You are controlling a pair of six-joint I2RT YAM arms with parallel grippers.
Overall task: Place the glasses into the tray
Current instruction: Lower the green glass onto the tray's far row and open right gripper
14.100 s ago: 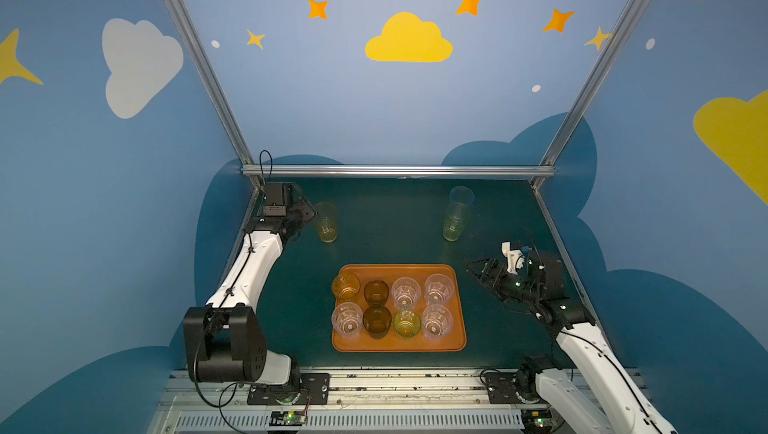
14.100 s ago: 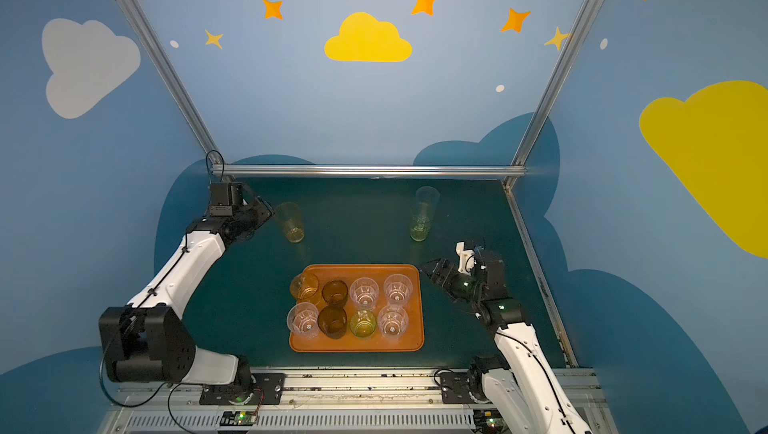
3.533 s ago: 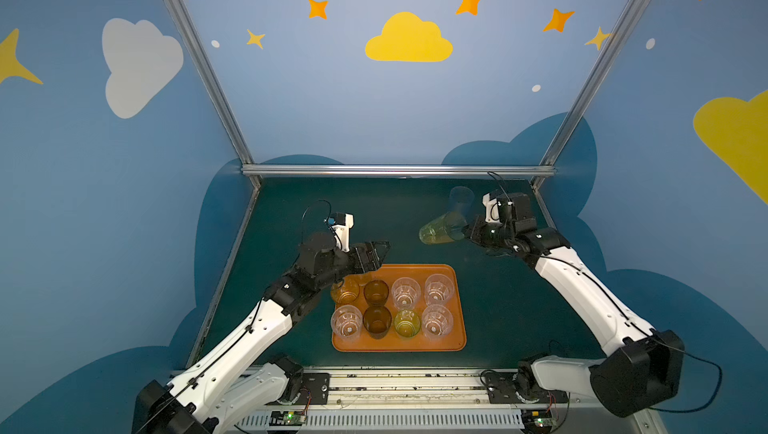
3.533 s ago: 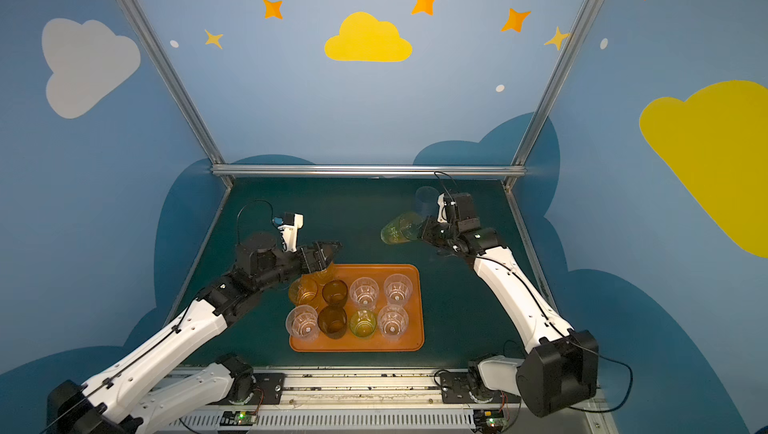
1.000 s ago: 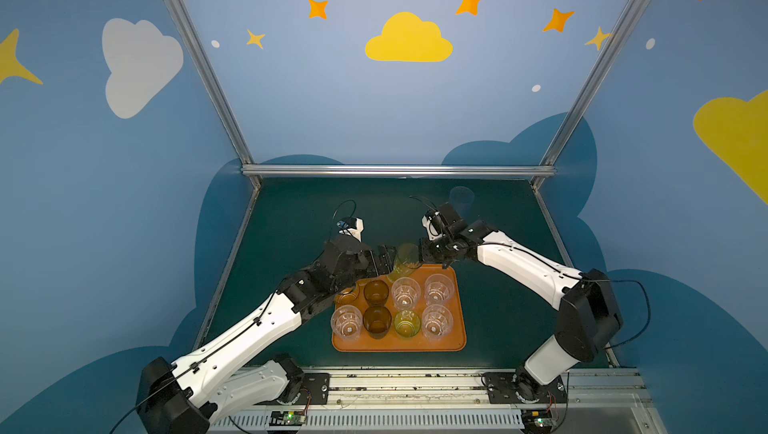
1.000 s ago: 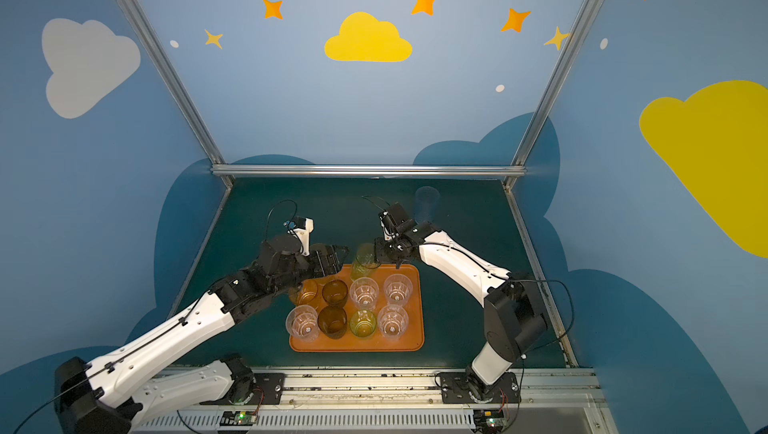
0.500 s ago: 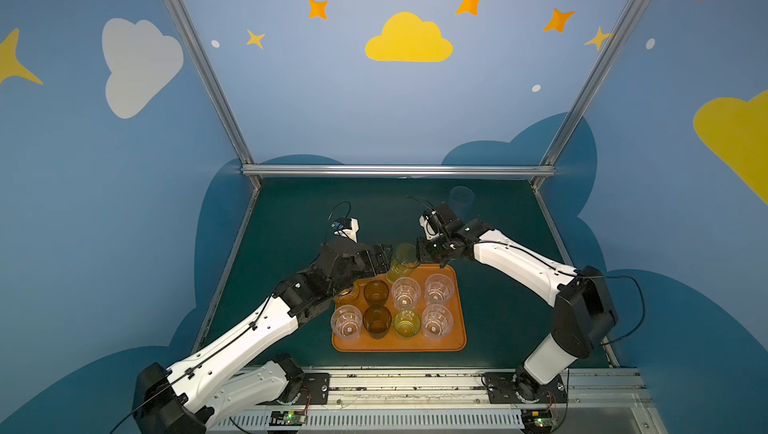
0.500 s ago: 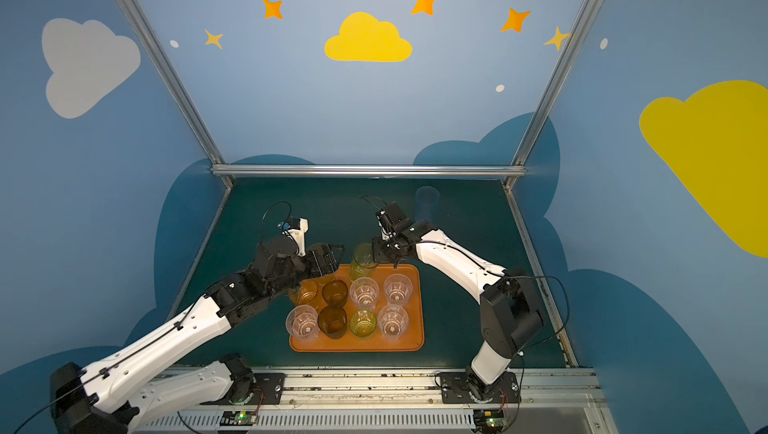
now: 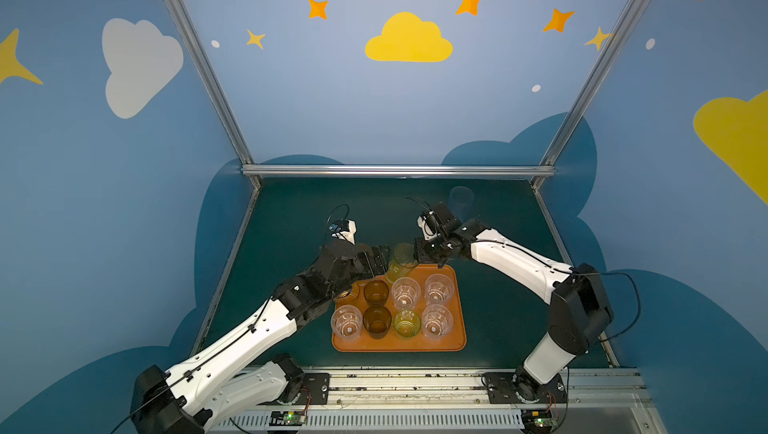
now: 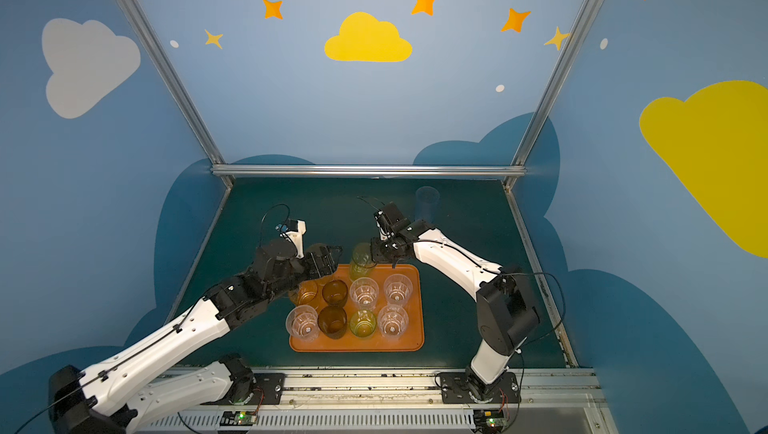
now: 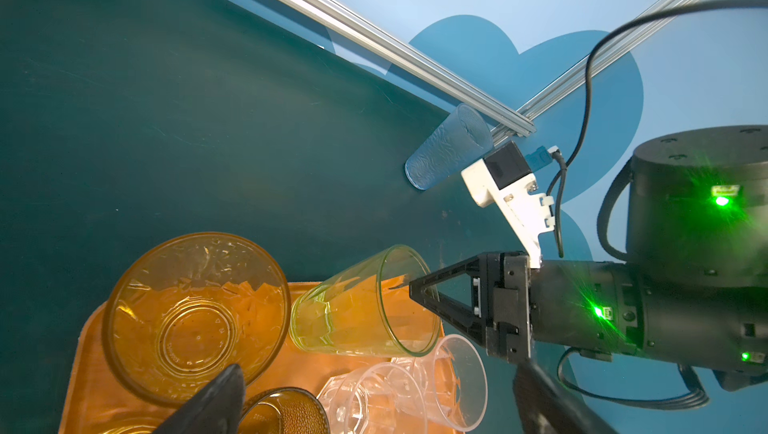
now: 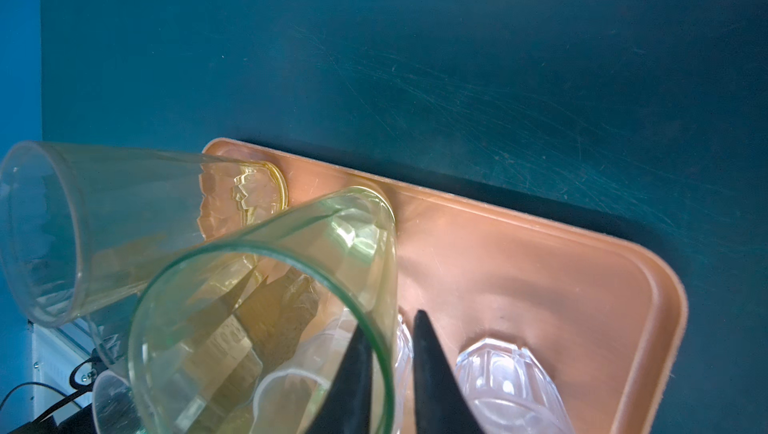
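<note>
The tall green glass (image 9: 400, 263) (image 10: 360, 261) (image 11: 353, 315) (image 12: 270, 286) now stands at the far edge of the tray (image 9: 399, 342) (image 10: 357, 344) (image 12: 540, 266). Fourteen seconds ago it stood on the table (image 9: 291, 212) at the far right, and some three seconds ago it hung tilted in the air, held by the right gripper (image 9: 417, 252) (image 10: 376, 255) (image 12: 390, 320). That gripper is at the glass's rim, one finger inside and one outside. In the right wrist view the fingers (image 12: 432, 369) stand a little apart, with a sliver of space between the outer one and the glass wall, so they straddle the rim without pinching it. Compared with a second and half a second ago, arm and glass sit in nearly the same spot. The tall amber glass (image 10: 307, 293) (image 11: 195, 315) (image 12: 124, 224) began on the table at the far left. It now stands in the tray's far left corner, just beside the green one, and in a top view the left arm partly covers it. The left gripper (image 9: 380, 259) (image 10: 328, 259) (image 11: 378, 369) is near the tray's far edge, its jaws spread wide with nothing held. The short glasses (image 9: 406, 291), eight of them, keep their two rows of four in the tray. The blue tall glass (image 9: 461, 203) (image 10: 427, 203) (image 11: 449, 149) still stands on the table near the far right corner, well apart from the tray.
</note>
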